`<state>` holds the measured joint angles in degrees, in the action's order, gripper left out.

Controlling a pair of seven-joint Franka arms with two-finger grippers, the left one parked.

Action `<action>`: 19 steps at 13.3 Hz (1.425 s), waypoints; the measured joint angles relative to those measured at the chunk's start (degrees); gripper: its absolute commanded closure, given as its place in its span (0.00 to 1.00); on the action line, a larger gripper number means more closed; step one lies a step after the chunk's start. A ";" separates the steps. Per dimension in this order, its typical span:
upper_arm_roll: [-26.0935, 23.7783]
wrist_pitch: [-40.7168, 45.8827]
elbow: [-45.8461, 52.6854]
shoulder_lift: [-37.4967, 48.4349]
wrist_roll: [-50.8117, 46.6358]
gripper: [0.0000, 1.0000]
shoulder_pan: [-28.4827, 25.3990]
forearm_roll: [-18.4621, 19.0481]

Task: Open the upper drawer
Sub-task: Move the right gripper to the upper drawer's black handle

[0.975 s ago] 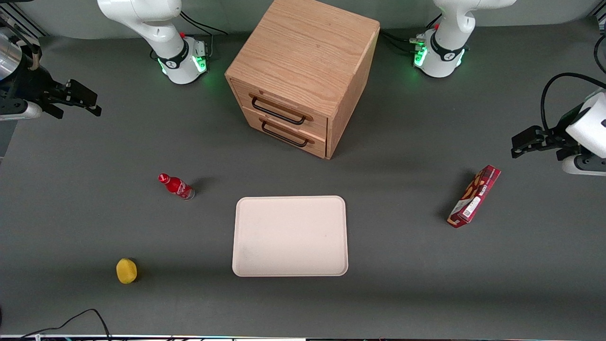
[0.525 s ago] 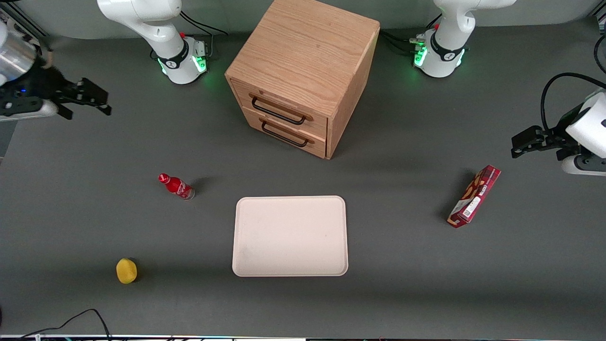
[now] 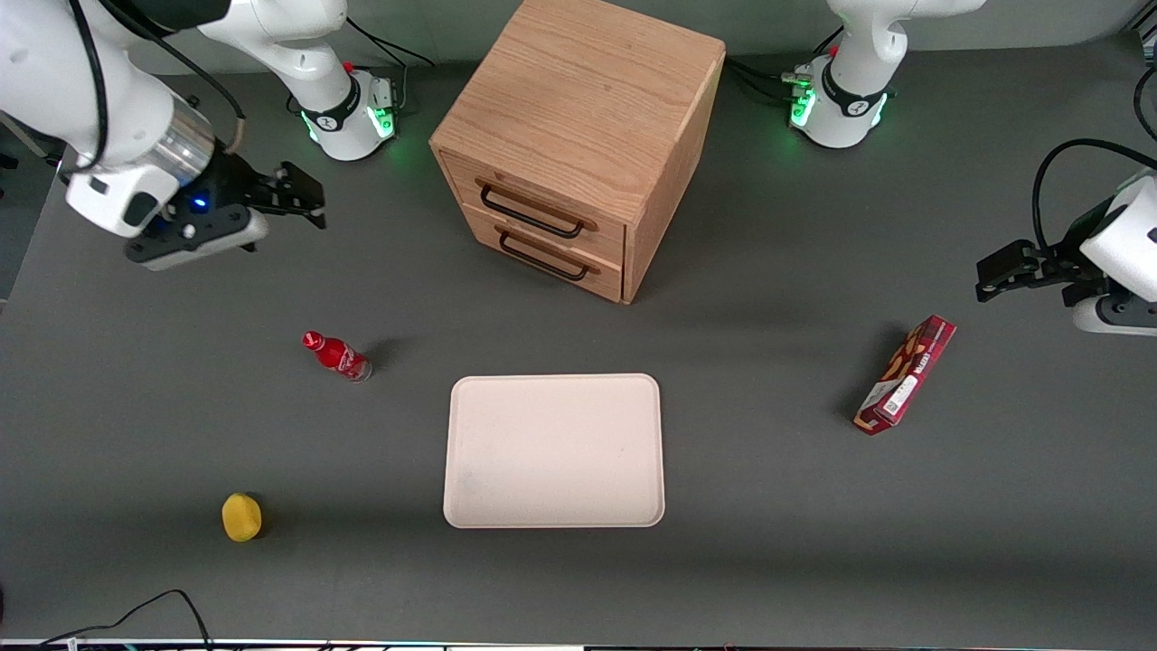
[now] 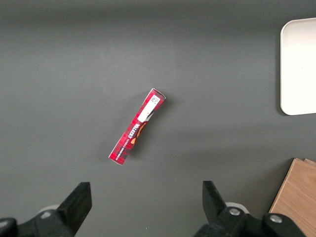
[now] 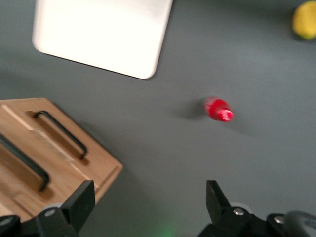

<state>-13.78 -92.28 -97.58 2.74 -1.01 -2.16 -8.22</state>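
Note:
The oak cabinet [image 3: 578,99] stands at the back middle of the table, both drawers closed. The upper drawer [image 3: 551,201] has a thin black bar handle [image 3: 530,216]; the matching lower drawer [image 3: 556,256] sits under it. My right gripper [image 3: 307,197] hovers above the table toward the working arm's end, well apart from the cabinet. It is open with nothing between its fingers. In the right wrist view the gripper [image 5: 149,197] spans bare table beside the cabinet's front corner. The upper drawer's handle [image 5: 24,163] and the lower one [image 5: 61,133] both show there.
A small red bottle [image 3: 336,355] stands nearer the front camera than my gripper. A cream tray [image 3: 554,449] lies in front of the cabinet. A yellow fruit [image 3: 241,516] sits near the front edge. A red snack box [image 3: 906,373] lies toward the parked arm's end.
My right arm has swung in from the table's end toward the cabinet, and the gripper is now much closer to the drawers. Nothing on the table has moved.

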 measured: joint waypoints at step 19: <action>-22.21 -8.80 0.53 -16.58 6.66 0.00 -0.76 -3.38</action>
<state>-35.99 -101.08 -97.06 -13.84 5.65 -2.92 -11.60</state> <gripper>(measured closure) 0.000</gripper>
